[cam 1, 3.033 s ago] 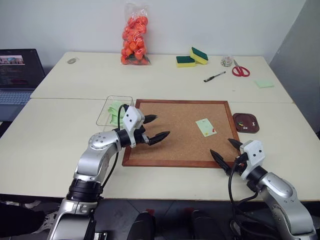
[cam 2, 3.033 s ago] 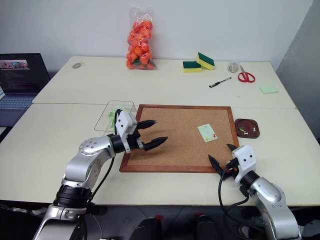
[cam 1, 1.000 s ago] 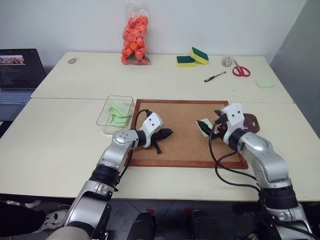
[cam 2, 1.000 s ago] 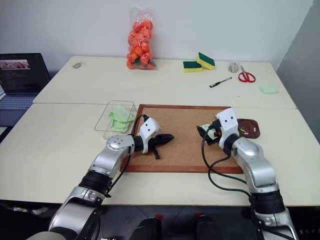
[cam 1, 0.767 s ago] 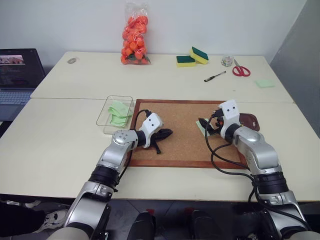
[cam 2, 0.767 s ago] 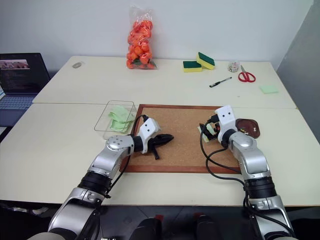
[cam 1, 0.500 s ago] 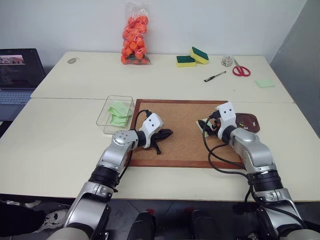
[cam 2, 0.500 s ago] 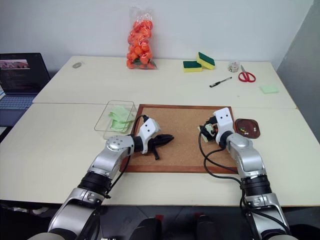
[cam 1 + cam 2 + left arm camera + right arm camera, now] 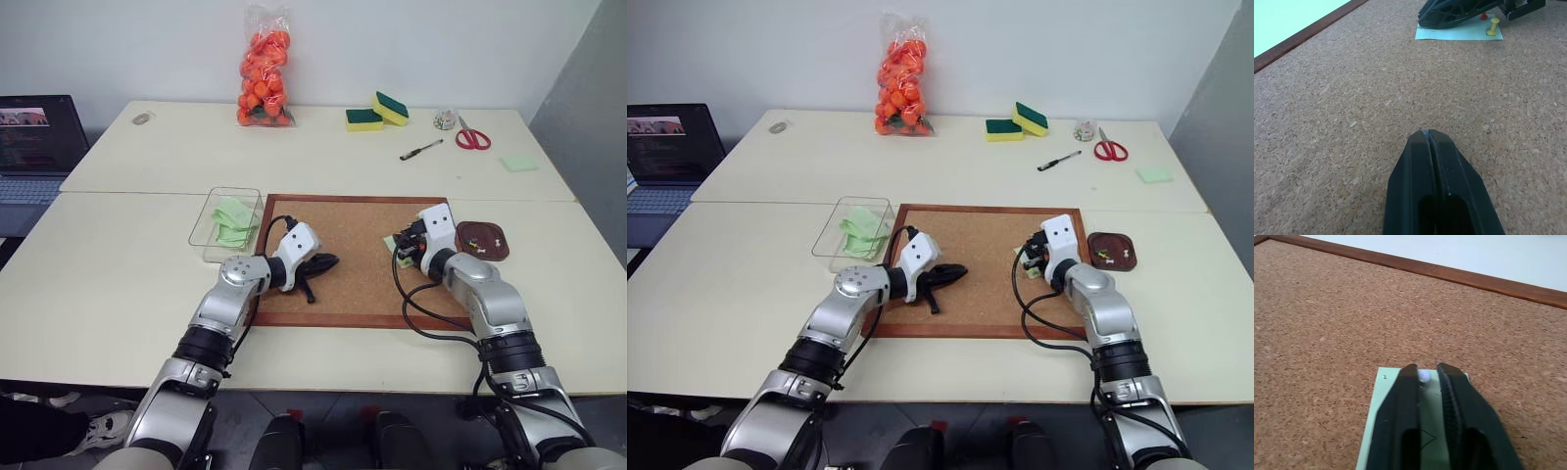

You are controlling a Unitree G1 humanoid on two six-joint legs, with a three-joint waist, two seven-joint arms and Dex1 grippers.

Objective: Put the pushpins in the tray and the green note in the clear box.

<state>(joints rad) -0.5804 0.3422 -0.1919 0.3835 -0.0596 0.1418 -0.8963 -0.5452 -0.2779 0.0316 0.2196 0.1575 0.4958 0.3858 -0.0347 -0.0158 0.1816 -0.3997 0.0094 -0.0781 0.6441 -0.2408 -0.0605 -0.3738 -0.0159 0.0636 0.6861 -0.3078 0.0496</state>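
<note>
The left gripper [image 9: 1428, 133] lies low, fingers pressed together, pointing toward 2 o'clock. The right gripper [image 9: 1424, 373] points toward 10 o'clock, tilted slightly down, its fingers [image 9: 1403, 396] drawn nearly together around a pale pin head.

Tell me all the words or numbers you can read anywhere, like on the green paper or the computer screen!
None can be read.
Green note: a few faint pen marks, not readable as letters.
Laptop screen: rows of tiny text and a small picture, too small to read.
Bag of orange things: no label that can be made out.
Sponges, pen and scissors: no readable writing.
</note>
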